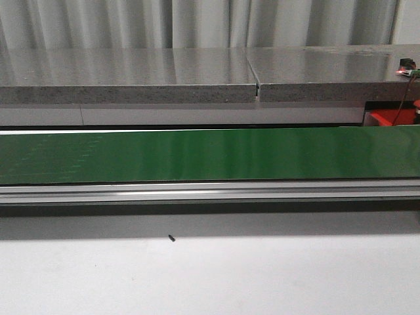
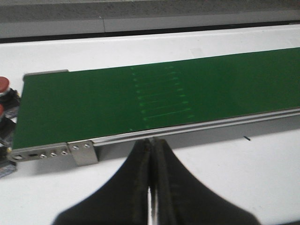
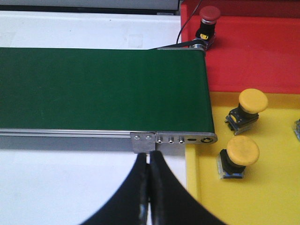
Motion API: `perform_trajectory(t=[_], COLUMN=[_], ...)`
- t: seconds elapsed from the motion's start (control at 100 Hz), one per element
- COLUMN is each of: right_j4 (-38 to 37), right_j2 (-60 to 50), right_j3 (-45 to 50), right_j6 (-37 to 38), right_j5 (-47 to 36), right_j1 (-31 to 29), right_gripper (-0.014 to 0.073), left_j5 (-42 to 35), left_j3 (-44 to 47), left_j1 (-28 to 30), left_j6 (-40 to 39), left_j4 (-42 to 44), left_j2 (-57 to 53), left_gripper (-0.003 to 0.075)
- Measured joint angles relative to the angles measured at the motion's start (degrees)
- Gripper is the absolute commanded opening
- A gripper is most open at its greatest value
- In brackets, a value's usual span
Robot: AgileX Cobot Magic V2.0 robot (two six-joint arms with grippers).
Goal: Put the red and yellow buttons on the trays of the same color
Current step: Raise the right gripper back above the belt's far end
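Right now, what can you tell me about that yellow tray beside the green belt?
The glossy yellow plastic tray lies flat by the end of the green conveyor belt, bordering the red tray. It holds two yellow mushroom-head buttons on dark bases, and part of a third button's base shows at the edge of view. Its low rim shows; its far side is cut off.

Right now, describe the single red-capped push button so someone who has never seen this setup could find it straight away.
Find the long green conveyor belt and follow it to the end where a glossy red plastic tray sits beside a yellow plastic tray. The red mushroom-capped push button stands on the red tray, near the belt's far corner. It is alone there; the yellow-capped buttons lie on the yellow tray.
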Motion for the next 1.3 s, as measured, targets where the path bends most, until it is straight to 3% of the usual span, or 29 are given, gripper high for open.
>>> perform_trajectory(t=[0.32, 0.45, 0.57, 0.74, 0.81, 1.3], right_j4=[0.00, 0.00, 0.00, 0.00, 0.00, 0.00], right_j2=[0.00, 0.00, 0.00, 0.00, 0.00, 0.00], right_j3=[0.00, 0.00, 0.00, 0.00, 0.00, 0.00], right_j6=[0.00, 0.00, 0.00, 0.00, 0.00, 0.00], right_j5=[0.00, 0.00, 0.00, 0.00, 0.00, 0.00], right_j1=[0.00, 0.00, 0.00, 0.00, 0.00, 0.00], right_gripper=[-0.0067, -0.0067, -0.0067, -0.0067, -0.0067, -0.0067], left_j5=[-2.93, -4.48, -5.31, -6.34, -6.68, -3.73], left_j3=[-0.51, -3.03, -6.46, -10.45, -11.39, -18.78], left_j1=[0.13, 3.23, 8.32, 16.04, 18.73, 32.71], left_j6=[-1.61, -2.61, -2.84, -2.94, -2.94, -3.07], left_j4=[1.64, 1.30, 1.26, 0.64, -0.30, -1.25], left_j2=[10.46, 17.03, 22.33, 29.08, 31.35, 43.49], left_gripper=[-0.0020, 0.0011, 0.0163, 0.0498, 0.0561, 0.0565])
